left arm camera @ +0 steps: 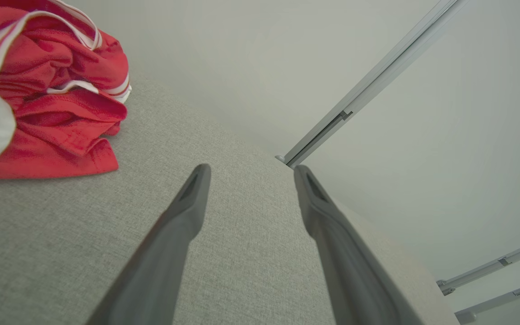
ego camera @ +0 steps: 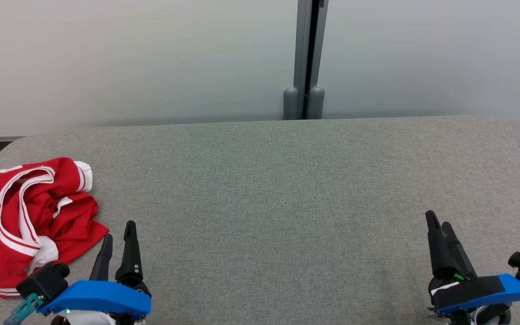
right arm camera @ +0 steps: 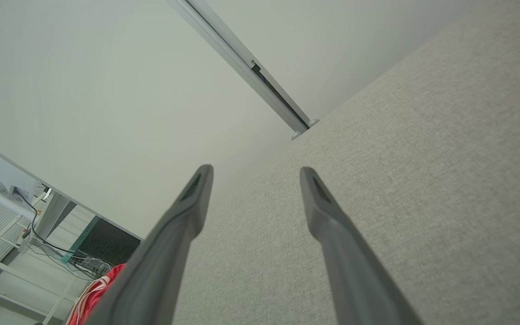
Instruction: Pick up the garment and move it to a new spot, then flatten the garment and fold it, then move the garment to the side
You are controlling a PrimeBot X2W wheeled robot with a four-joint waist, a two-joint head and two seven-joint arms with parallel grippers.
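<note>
The garment (ego camera: 30, 216) is a red jersey with white stripes, crumpled in a heap at the left edge of the grey table (ego camera: 287, 189). My left gripper (ego camera: 118, 230) stands open just right of the heap, near the table's front edge, with nothing between its fingers. In the left wrist view the garment (left arm camera: 57, 99) lies up and to the left of the open left gripper (left arm camera: 248, 174). Far to the right, my right gripper (ego camera: 438, 221) is open and empty above the front of the table. The right wrist view shows the open right gripper (right arm camera: 255, 174) over bare cloth, with a red corner of the garment (right arm camera: 102, 289) at the bottom left.
A pale wall stands behind the table, with a grey vertical post (ego camera: 305, 58) at its middle. The table's back edge is rounded at both corners. White shelving and cables (right arm camera: 25, 225) sit beyond the table's left end.
</note>
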